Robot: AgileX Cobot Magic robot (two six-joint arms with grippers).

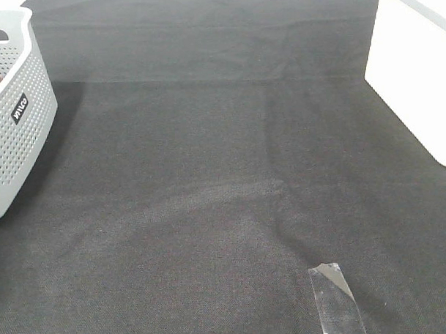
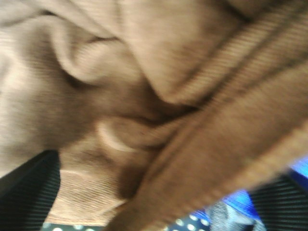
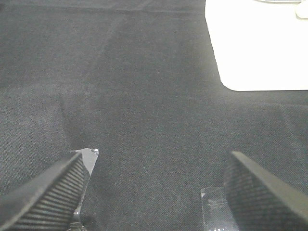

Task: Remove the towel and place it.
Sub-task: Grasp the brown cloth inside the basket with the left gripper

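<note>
One towel (image 2: 159, 86), bunched and blurred, fills the left wrist view in the single white basket (image 1: 20, 137) (its long axis cannot be told). It hides the tips of the left claw (image 2: 154, 187), whose two ridged fingers (image 2: 26, 192) stand wide apart on either side. The right claw (image 3: 159, 163) hangs spread and empty over the dark cloth (image 1: 208, 175).

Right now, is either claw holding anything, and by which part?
Right claw is open, holding nothing. The towel lies bunched up against the left claw; it is not gripped.
</note>
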